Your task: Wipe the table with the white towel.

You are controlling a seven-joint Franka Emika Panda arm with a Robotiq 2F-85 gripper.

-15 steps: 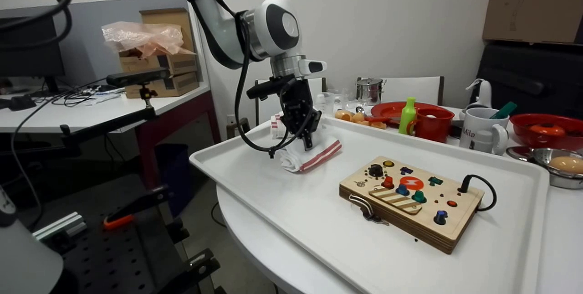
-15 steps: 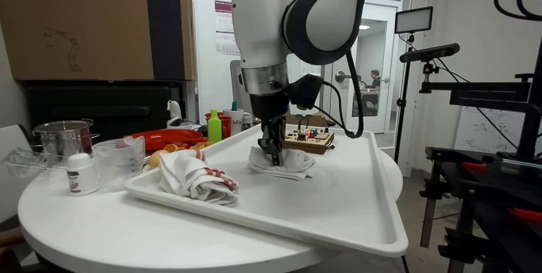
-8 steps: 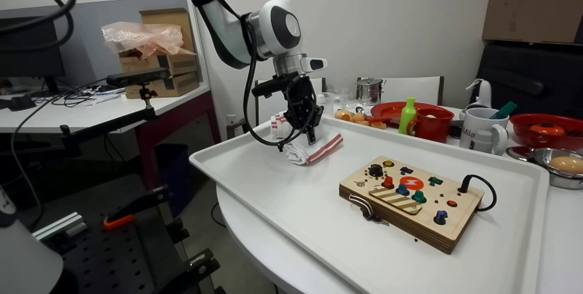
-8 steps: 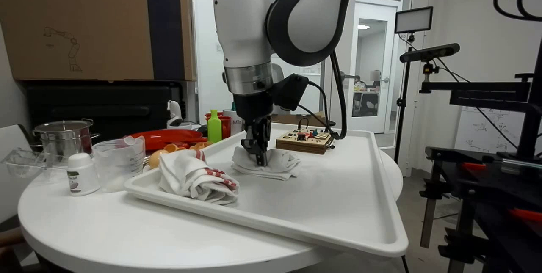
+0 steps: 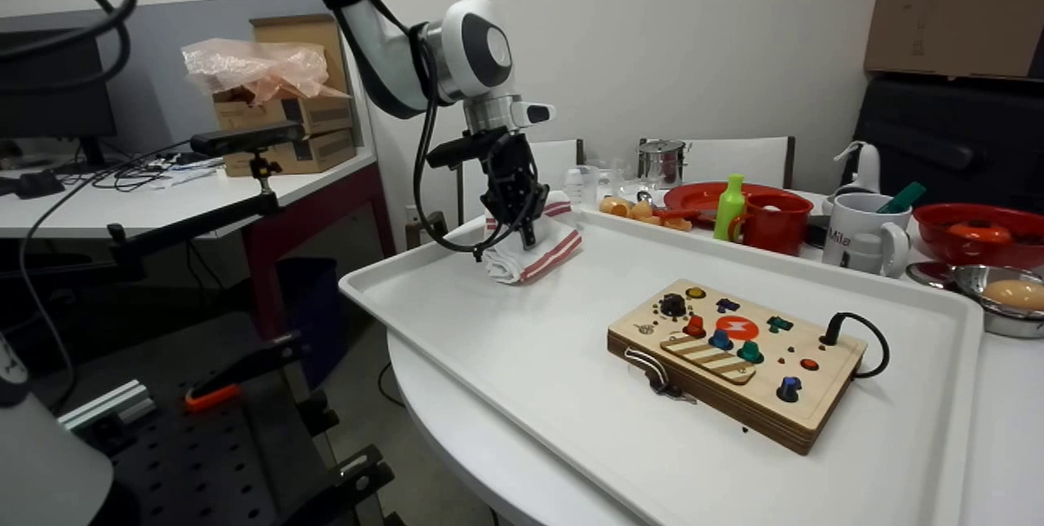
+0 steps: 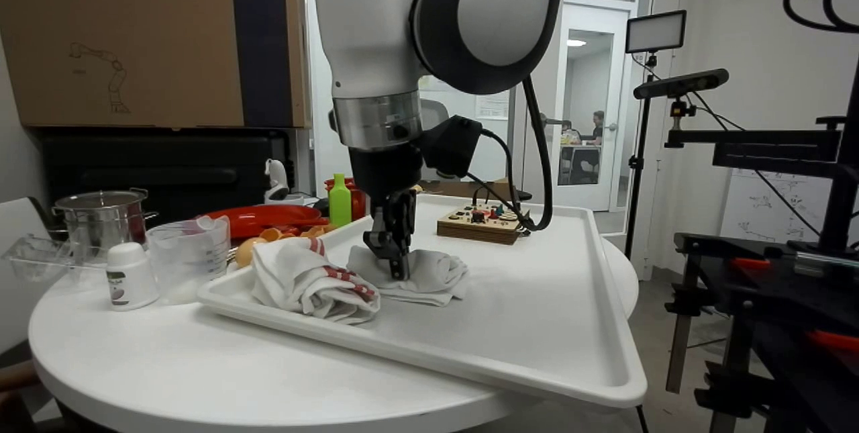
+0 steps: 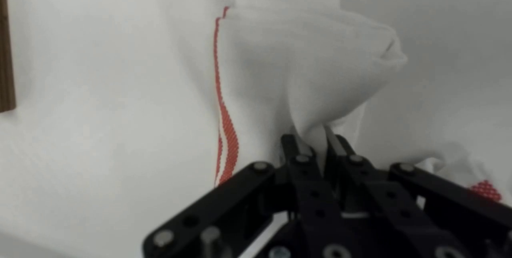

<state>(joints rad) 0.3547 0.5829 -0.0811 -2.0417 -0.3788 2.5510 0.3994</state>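
The black two-fingered hand pinched the folded white red-striped towel; wiping likely needed low, even strokes across the glossy white rimmed counter.

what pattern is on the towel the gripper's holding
The held towel is white with red stripes along one side, clearest in the wrist view.

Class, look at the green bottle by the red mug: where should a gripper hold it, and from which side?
Best is probably the neck of the green bottle, coming from above: the bottle stands upright, so its neck, narrower than the body, points straight up. The red mug close beside it would likely crowd a sideways approach there.
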